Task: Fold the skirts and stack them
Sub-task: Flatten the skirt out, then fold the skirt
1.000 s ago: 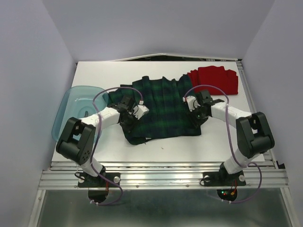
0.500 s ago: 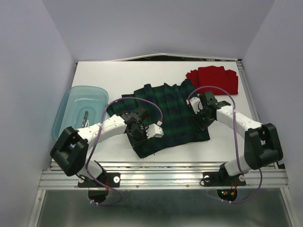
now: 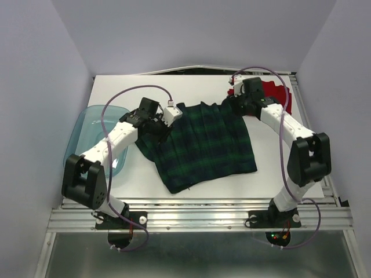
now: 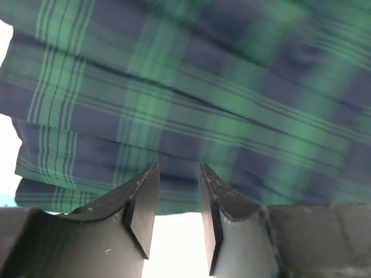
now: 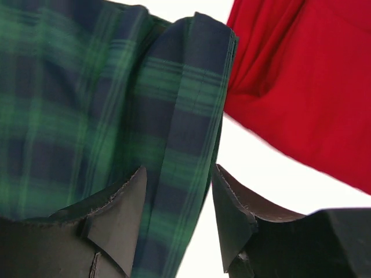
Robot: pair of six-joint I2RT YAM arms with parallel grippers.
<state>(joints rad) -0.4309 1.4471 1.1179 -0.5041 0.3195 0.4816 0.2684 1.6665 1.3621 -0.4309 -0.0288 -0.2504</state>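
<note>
Position change: within the last second both arms have left the middle of the plaid skirt (image 3: 203, 145) and reached out to its far edge; the left fingers (image 4: 142, 202) now sit at the far-left corner, the right fingers (image 5: 119, 208) at the far-right corner, just beside the red skirt (image 3: 277, 95).

Cloth state: the plaid skirt has shifted towards the near side of the bench (image 3: 145, 179) and lies flatter than before, pleats running from far to near, one near corner pointing at the arm bases; the red skirt remains at the far right of the bench, partly hidden behind the right arm; the teal tub (image 3: 81, 127) stands at the left, apart from both garments.

Finger state: the left fingers are parted narrowly, with bare bench between them and the plaid hem just beyond the tips; the right fingers are parted wider, straddling a pleated edge without clamping it; I see no cloth held on either side.

Assessment: I judge spreading still under way and the first fold not yet begun; both fingers are placed to pinch the far corners and pull them straight; stacking is still outstanding.
</note>
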